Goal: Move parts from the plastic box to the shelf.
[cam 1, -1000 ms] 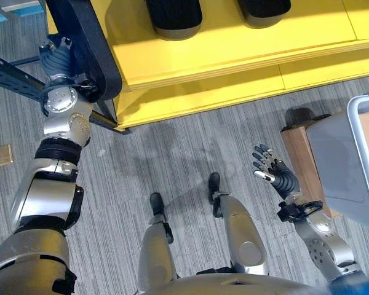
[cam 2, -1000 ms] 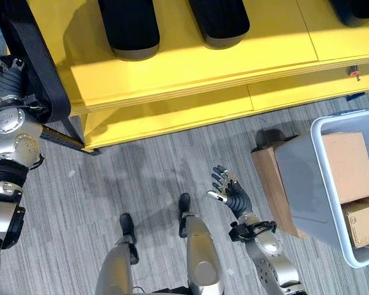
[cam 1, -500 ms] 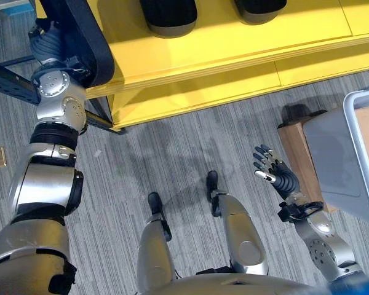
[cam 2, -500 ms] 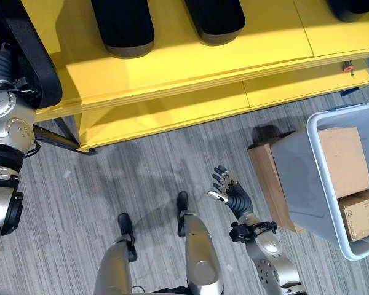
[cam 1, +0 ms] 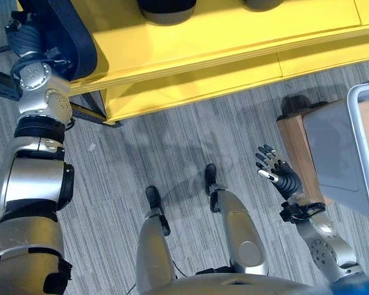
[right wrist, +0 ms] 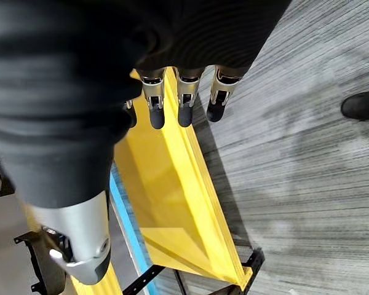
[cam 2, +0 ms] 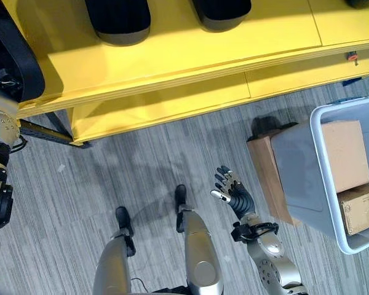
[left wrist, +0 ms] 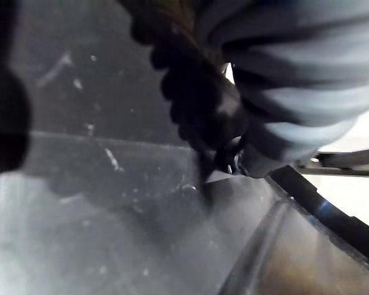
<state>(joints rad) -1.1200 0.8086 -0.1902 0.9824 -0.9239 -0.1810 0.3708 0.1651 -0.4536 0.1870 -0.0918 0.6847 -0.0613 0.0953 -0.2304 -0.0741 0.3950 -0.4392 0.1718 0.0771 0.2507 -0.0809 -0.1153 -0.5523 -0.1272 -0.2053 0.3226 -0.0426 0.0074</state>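
the yellow shelf (cam 2: 172,55) spans the far side of the grey floor (cam 2: 141,178), its front edge running nearly straight across, with a lower yellow board set back beneath it. three black parts (cam 2: 118,21) sit on the shelf top, well back from that edge. at the shelf's left end a long black part (cam 1: 71,37) leans over the corner, and the left hand (cam 1: 21,37) is up against it; i cannot tell how its fingers lie, since they are hidden behind the part. the right hand (cam 2: 232,189) hangs in open air over the floor, fingers spread and straight, holding nothing, between the shelf and the plastic box (cam 2: 301,184). the box sits in front of the shelf's right part on a brown block (cam 2: 265,178), with two cardboard cartons (cam 2: 344,153) inside. bare floor lies open between the shelf's edge and the box.
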